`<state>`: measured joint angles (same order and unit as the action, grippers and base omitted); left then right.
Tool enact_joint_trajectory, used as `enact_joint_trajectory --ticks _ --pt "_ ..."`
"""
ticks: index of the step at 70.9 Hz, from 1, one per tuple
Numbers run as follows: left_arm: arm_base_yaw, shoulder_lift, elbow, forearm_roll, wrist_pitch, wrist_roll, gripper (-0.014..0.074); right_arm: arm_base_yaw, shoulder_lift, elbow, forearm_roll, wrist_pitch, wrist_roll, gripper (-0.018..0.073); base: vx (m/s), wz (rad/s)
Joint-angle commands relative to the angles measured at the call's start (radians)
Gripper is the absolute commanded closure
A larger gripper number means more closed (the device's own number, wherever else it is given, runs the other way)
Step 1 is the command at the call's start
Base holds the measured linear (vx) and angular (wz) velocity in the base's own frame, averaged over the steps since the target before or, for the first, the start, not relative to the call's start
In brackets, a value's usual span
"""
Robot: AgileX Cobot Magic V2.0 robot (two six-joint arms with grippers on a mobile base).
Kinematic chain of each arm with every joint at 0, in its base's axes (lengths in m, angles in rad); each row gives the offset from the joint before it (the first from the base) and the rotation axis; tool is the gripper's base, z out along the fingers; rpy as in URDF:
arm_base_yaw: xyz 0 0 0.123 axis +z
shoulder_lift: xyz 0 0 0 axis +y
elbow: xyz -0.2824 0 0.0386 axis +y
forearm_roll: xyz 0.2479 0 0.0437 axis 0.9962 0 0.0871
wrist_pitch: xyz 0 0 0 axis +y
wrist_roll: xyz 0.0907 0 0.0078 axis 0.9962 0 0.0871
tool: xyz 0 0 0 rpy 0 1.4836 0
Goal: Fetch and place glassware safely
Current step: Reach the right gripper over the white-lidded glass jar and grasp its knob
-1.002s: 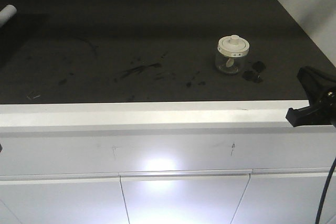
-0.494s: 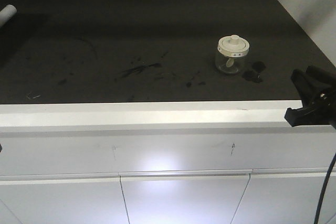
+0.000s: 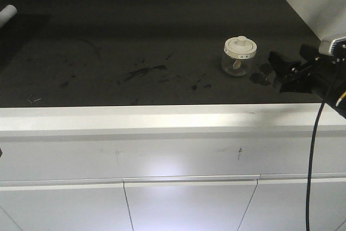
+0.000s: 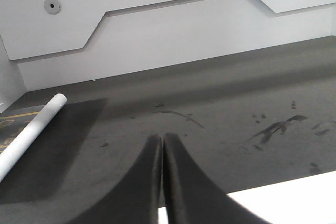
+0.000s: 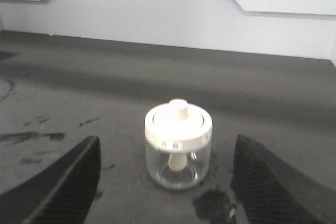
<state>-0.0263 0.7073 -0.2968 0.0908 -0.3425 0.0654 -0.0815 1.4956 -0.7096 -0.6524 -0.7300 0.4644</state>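
Note:
The glassware is a small squat clear glass jar [image 3: 238, 56] with a cream-white knobbed lid. It stands upright on the dark countertop [image 3: 135, 31], right of centre. My right gripper [image 3: 282, 72] is open, over the counter just right of the jar and pointing at it. In the right wrist view the jar [image 5: 178, 145] stands ahead of and between the wide-spread fingers [image 5: 68, 182], not touched. My left gripper [image 4: 161, 140] is shut and empty in front of the left part of the counter; it is out of the front view.
A white rolled paper tube [image 3: 6, 13] lies at the counter's far left and also shows in the left wrist view [image 4: 29, 135]. Dark smears [image 3: 143, 71] mark the counter's middle. A dark blotch [image 3: 263, 74] lies right of the jar. A white wall panel [image 5: 168, 14] backs the counter.
My right gripper has come from beyond the counter's front right edge and moved left over the countertop toward the jar. The jar has not moved.

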Motion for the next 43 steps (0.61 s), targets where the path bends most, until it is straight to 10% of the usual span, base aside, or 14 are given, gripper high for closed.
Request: enact_joint_trajectory --ticks 1,43 --pt "0.0 -0.004 -0.027 -0.006 -0.079 -0.008 0.0603 -0.003 0.042 -0.097 0.012 -0.085 -0.002 0.0074 0.0 0.0" --pt "0.0 -0.004 -0.027 -0.006 -0.079 -0.008 0.0603 0.048 0.42 -0.572 -0.146 -0.055 0.106 0.0075 0.0 0.0"
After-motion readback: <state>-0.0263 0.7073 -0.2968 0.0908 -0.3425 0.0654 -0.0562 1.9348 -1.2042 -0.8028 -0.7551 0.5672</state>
